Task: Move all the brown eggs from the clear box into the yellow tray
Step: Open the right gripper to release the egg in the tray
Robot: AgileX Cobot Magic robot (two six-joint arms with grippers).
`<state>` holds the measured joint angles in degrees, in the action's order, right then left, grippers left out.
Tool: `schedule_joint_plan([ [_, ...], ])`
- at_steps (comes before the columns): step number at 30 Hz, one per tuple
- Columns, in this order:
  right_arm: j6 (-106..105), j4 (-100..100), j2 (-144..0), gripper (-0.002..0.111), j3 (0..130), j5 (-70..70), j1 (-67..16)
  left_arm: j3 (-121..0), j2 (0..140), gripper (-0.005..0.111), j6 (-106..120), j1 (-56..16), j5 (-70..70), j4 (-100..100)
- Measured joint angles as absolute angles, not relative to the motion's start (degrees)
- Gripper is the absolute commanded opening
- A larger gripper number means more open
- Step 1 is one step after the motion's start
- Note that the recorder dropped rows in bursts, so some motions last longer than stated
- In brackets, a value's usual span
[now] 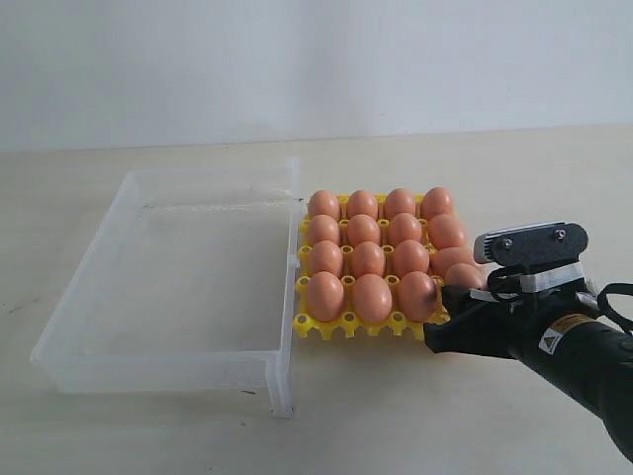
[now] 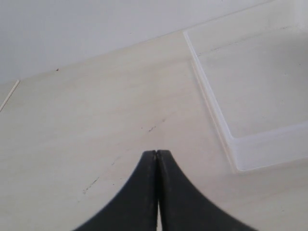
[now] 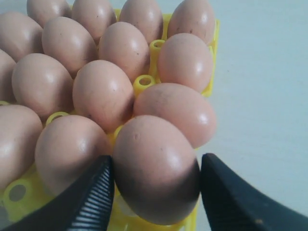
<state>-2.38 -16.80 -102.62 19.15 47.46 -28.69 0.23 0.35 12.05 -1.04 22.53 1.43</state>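
pale tabletop (image 1: 396, 416), right claw (image 3: 157, 160) clasping a brown egg (image 3: 154, 178) (fingers (image 3: 91, 197) either side) in the yellow tray's (image 1: 318, 326) corner cup.

You have smooth, faintly glossy brown eggs (image 3: 156, 168), a shiny plastic yellow tray (image 1: 348, 328), a transparent plastic clear box (image 1: 168, 371), a matt worktop (image 1: 396, 416).

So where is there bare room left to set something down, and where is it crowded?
Free: the whole floor of the clear box, and the bare table in front of the yellow tray. Crowded: the tray, every visible cup holding brown eggs, with the right gripper astride its corner egg.
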Motion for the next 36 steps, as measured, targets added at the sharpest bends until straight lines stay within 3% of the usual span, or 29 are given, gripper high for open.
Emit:
schedule_joint_plan([
  [4,-3.9,-16.7,-102.6,0.010,20.1,46.9,-28.7,0.2,0.3,0.000,12.1,-1.0,22.5,1.4],
  [14,-4.5,-16.3,-102.6,0.060,21.3,44.1,-28.5,0.2,0.3,0.000,12.1,-1.0,22.5,1.4],
  [27,-4.6,-16.5,-102.3,0.061,21.3,43.1,-28.5,0.2,0.3,0.000,12.1,-1.0,22.5,1.4],
  [36,-9.1,-17.0,-92.3,0.061,21.3,37.2,-28.5,0.2,0.3,0.000,12.1,-1.0,22.5,1.4],
])
